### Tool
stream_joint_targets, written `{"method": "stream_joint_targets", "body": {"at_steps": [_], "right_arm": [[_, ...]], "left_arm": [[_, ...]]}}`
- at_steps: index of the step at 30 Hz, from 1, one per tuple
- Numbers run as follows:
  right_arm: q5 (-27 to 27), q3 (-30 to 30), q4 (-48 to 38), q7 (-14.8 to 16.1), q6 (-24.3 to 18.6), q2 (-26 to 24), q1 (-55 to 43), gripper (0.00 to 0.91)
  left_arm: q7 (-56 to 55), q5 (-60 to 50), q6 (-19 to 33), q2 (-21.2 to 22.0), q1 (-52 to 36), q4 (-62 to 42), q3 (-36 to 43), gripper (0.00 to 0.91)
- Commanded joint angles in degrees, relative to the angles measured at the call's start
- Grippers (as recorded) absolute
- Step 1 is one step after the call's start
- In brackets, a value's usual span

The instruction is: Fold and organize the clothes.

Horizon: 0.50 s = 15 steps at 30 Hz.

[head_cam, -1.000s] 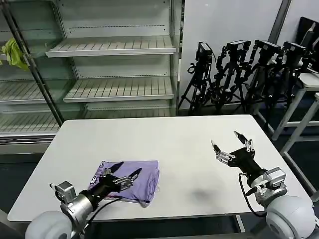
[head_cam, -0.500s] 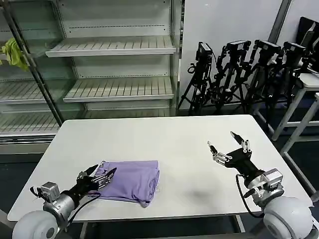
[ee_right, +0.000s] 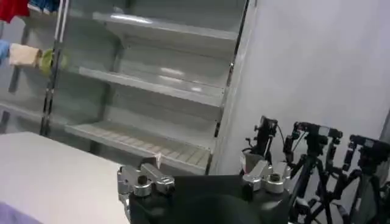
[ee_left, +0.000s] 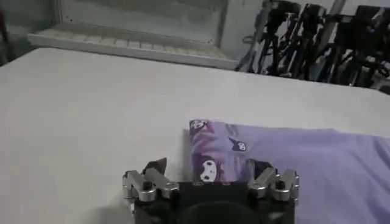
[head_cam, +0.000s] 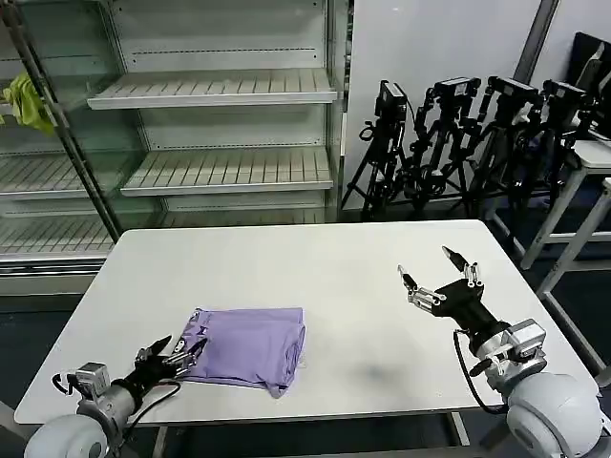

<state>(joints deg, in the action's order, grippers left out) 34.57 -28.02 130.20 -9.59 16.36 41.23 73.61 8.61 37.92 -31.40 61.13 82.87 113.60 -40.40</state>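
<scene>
The clothes are one lavender T-shirt [head_cam: 250,345], folded into a rectangle near the front left of the white table [head_cam: 325,277]. In the left wrist view the T-shirt [ee_left: 292,155] shows its darker cartoon print [ee_left: 207,171] on the end nearest the jaws. My left gripper [head_cam: 181,349] sits low at the shirt's left edge, open, holding nothing; the left gripper [ee_left: 207,171] has its jaws spread either side of the printed corner. My right gripper [head_cam: 435,271] hovers open over the table's right part, far from the shirt. The right gripper [ee_right: 204,173] has nothing between its jaws.
An empty metal shelf rack [head_cam: 215,91] stands behind the table, with a yellow-green cloth [head_cam: 27,103] hanging at its left. Black camera tripods [head_cam: 468,134] crowd the back right, and another table [head_cam: 594,157] stands at the far right.
My left arm has drawn back toward the front-left table edge, coming off the top of the folded shirt to its left end. The right gripper has barely shifted.
</scene>
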Motion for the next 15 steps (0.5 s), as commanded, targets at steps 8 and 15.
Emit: {"method": "stream_joint_targets", "body": {"at_steps": [8,15], "right_arm": [[0.1,-1.3,0.8,-0.1,0.0,0.2,1.3,0.907],[0.1,-2.2,1.4,0.0,-0.1,0.5,2.4,0.907]], "left_arm": [[0.8,-1.0,0.2,0.6,1.5,-0.8,-0.5,0.151],[1.0,-0.9,0.3,0.8,2.0,0.7,-0.7,0.121]]}}
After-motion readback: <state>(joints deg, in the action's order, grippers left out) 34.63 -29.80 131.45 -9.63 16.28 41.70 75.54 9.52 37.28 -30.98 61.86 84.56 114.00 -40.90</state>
